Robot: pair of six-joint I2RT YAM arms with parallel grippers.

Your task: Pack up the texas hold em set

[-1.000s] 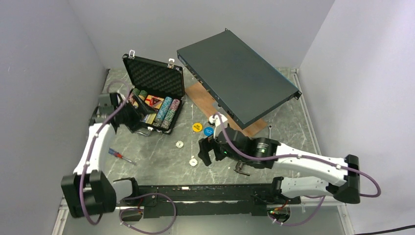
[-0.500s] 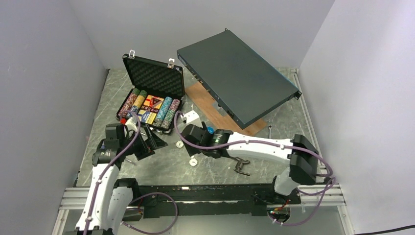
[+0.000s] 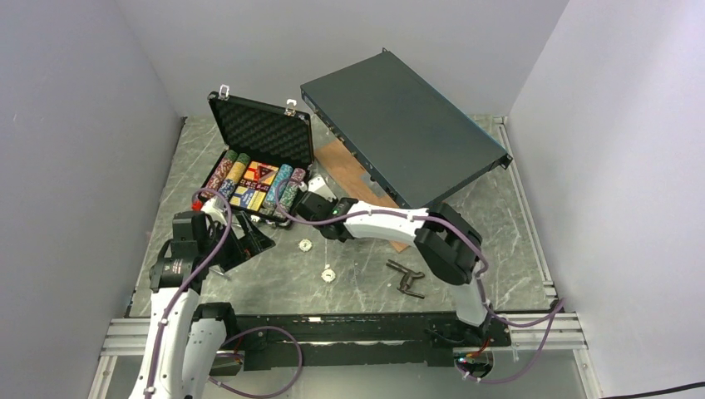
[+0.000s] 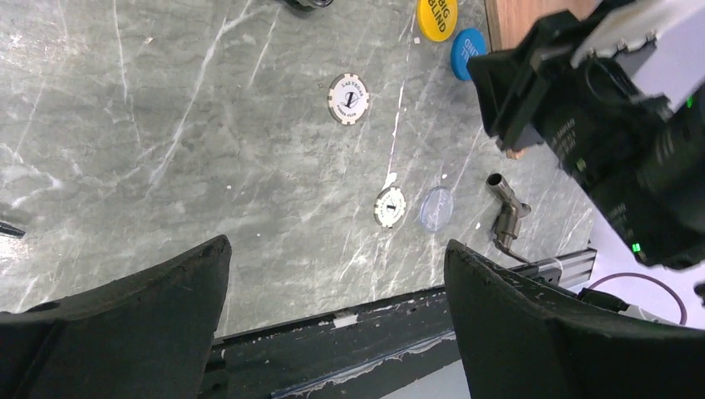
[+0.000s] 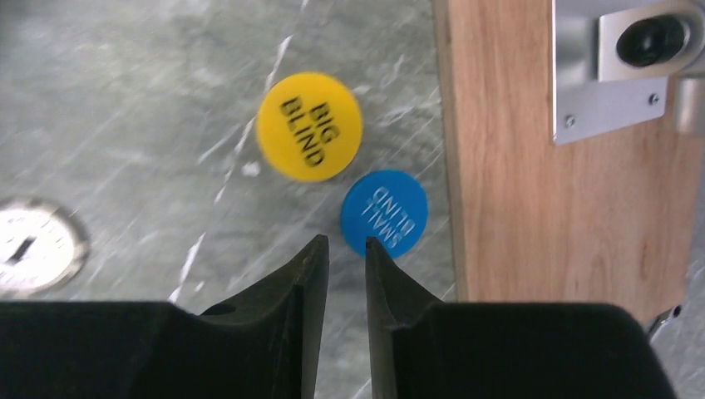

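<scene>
Yellow disc (image 5: 309, 126), blue disc (image 5: 384, 212): hidden overhead, clear at right wrist.

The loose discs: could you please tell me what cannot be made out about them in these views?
- Top external: the yellow disc and blue disc are hidden beneath the right arm.
- Right wrist: the white disc is blurred and cut by the left edge.
- Left wrist: the yellow disc is cut by the top edge.

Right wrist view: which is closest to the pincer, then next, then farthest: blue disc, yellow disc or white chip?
1. Blue disc, just beyond the right pincer tips.
2. Yellow disc, farther up, slightly left.
3. White chip, at the far left edge.
</scene>
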